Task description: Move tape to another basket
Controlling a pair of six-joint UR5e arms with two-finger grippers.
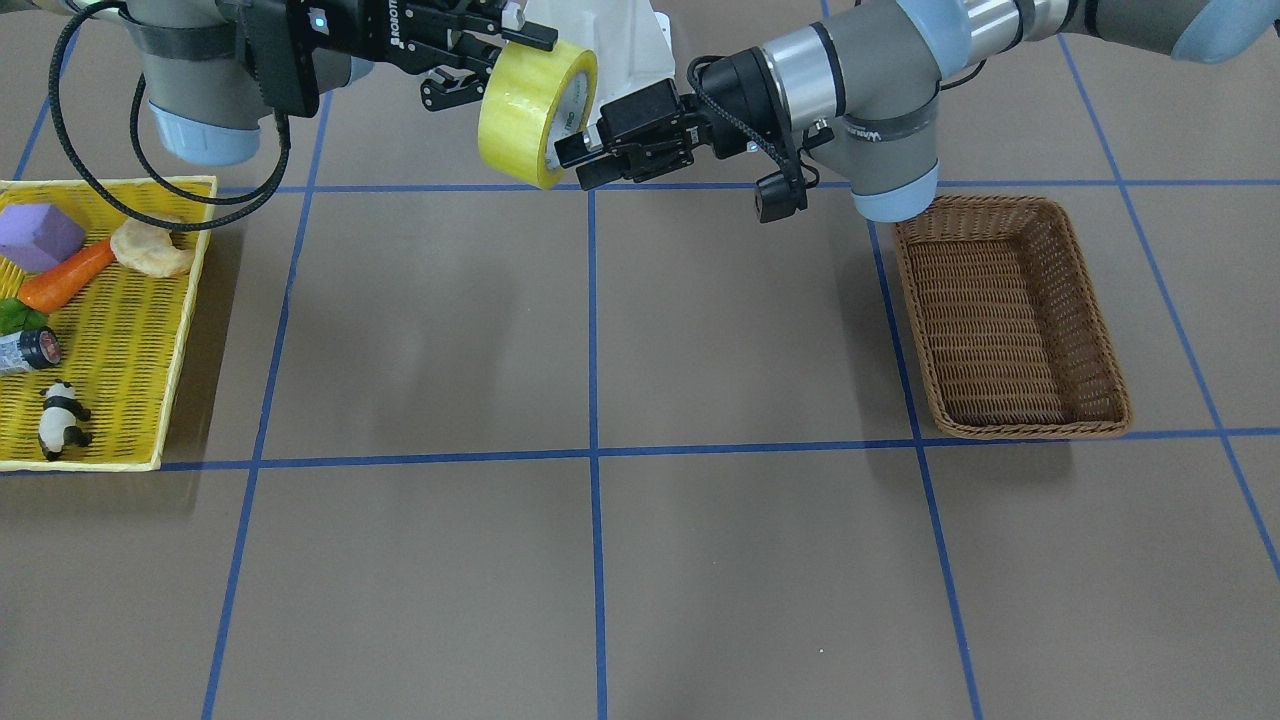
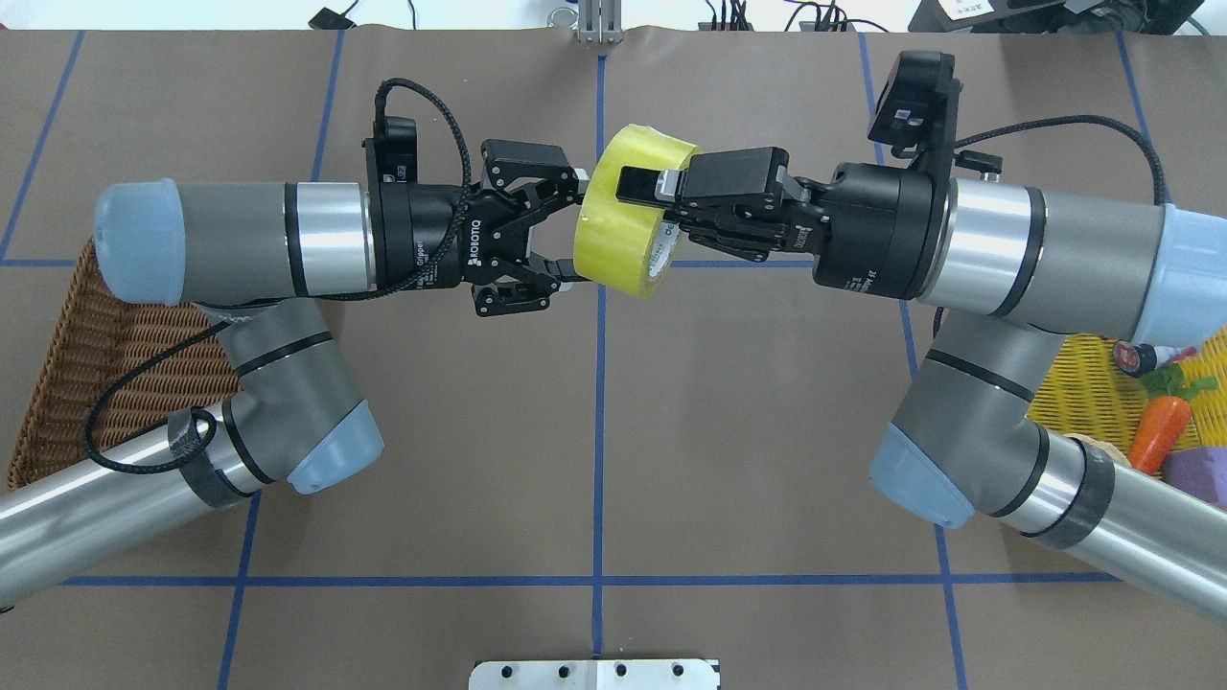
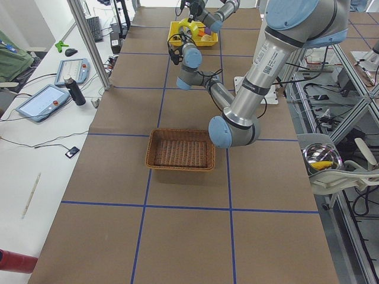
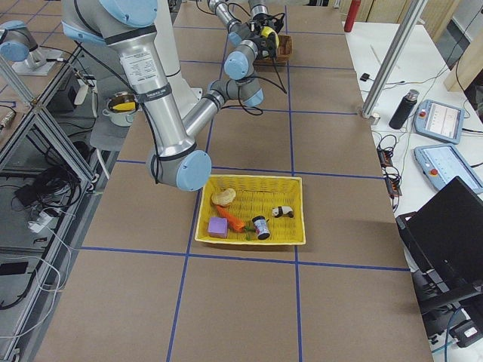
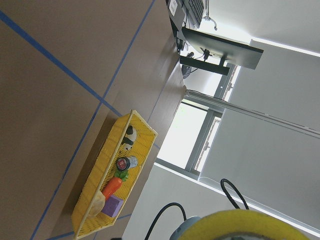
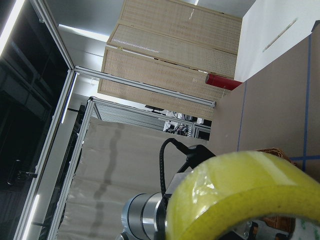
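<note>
The yellow tape roll [image 1: 525, 115] hangs in mid-air over the table's back middle, between my two grippers; it also shows in the overhead view [image 2: 623, 235]. My right gripper [image 2: 654, 196] is shut on its wall, one finger over the outer band and the other hidden behind the roll. My left gripper [image 2: 577, 230] is open, with its fingertips at the roll's opposite face. Whether they touch it I cannot tell. It shows in the front view too [image 1: 582, 165]. The brown wicker basket [image 1: 1010, 205] stands empty on my left side, partly under my left arm in the overhead view [image 2: 67, 383].
A flat yellow woven tray [image 1: 190, 330] on my right side holds a purple block [image 1: 38, 235], a carrot [image 1: 65, 278], a bread piece [image 1: 150, 248], a small can [image 1: 30, 350] and a panda figure [image 1: 62, 420]. Blue tape lines grid the brown table.
</note>
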